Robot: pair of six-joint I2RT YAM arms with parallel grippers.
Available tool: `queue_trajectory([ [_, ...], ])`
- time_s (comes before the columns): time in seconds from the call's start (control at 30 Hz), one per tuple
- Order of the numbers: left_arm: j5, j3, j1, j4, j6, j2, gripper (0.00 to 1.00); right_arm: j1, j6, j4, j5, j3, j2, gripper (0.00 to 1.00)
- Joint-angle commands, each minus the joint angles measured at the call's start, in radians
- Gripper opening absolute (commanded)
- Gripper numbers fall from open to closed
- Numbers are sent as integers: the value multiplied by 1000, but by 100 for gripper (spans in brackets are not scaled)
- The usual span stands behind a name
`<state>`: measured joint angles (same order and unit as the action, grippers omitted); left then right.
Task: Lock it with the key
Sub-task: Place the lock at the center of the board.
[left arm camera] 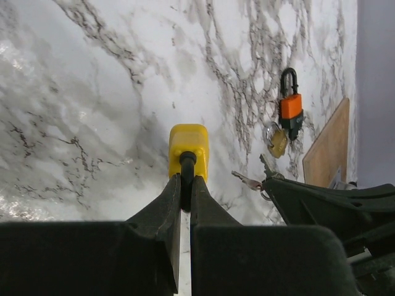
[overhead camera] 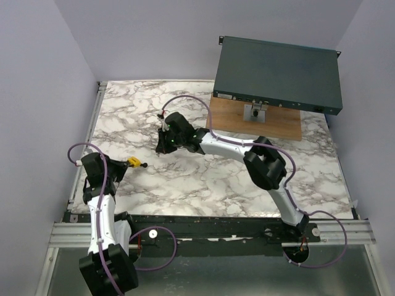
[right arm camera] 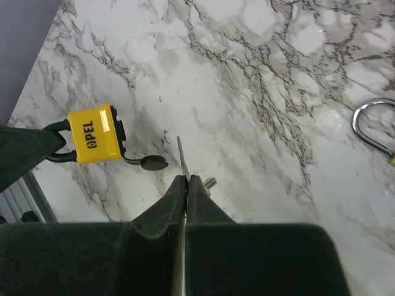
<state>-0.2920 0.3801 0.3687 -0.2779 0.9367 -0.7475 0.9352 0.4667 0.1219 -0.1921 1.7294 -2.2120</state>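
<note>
Your left claw (left arm camera: 184,185) is pinched tight on the black shackle (left arm camera: 187,161) of the yellow padlock (right arm camera: 94,134), holding it at the near left of the table (overhead camera: 203,179) with its base and the dangling cap (right arm camera: 151,163) facing right. Your right claw (right arm camera: 185,183) is clamped on the key (right arm camera: 179,154), whose blade sits just right of the cap, apart from the lock and aimed past it. Swing the right wrist until the blade points straight at the base, make sure the cap is out of the slot, and push in slowly while the left holds firm.
</note>
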Motion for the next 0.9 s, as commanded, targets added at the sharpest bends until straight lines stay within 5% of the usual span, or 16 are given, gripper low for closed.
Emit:
queue_trajectory([
  [0.0,30,-18,36,100,22,-67,0,35,24,-41,-37,140,-105,1],
  [0.37,103,-18,88,35,47,-242,0,116,56,52,-4,379,-311,1],
  [0.6,180,43,93,-80,51,-317,50,122,79,54,-7,402,-347,1],
  [0.87,191,92,92,-113,30,-280,63,135,72,65,16,403,-326,1],
])
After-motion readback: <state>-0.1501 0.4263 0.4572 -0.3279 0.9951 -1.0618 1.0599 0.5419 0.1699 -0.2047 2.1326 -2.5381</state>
